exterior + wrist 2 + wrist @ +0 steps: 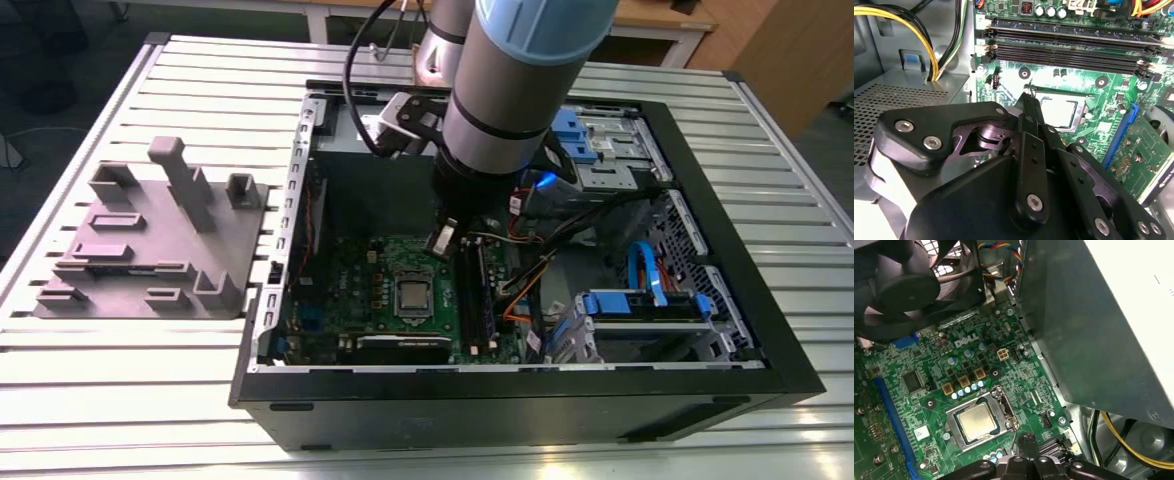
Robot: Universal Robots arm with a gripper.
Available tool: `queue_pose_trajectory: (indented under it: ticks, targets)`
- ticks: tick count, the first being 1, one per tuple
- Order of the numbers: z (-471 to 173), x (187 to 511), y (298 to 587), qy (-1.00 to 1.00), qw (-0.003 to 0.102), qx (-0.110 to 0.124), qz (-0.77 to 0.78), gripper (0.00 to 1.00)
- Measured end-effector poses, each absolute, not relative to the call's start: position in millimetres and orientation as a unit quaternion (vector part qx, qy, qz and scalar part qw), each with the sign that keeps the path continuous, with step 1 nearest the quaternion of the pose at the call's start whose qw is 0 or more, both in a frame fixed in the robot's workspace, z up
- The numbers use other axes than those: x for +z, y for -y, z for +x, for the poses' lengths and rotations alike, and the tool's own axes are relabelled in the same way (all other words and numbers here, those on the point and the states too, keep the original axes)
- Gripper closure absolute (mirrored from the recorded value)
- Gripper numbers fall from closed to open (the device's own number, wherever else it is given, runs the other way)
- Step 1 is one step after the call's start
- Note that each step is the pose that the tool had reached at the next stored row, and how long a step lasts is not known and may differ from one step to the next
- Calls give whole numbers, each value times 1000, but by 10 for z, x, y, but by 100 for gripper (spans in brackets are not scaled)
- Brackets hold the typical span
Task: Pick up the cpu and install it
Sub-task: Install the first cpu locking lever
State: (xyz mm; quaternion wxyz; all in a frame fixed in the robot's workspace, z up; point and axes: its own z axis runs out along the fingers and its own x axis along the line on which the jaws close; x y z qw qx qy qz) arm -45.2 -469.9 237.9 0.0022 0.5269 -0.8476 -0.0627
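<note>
Hovering just above the motherboard, tool empty, fingers together; cpu already seated in its socket.

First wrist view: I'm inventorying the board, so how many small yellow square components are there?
3. The small yellow square components form one row on the green motherboard, beside the silver socket frame. The black fan may hide others.
</note>
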Motion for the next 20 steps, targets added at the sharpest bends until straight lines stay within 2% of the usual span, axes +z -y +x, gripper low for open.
queue_pose_trajectory:
  ticks: [20]
  targets:
    - [-457,2377,4719,816,8,-60,575,90]
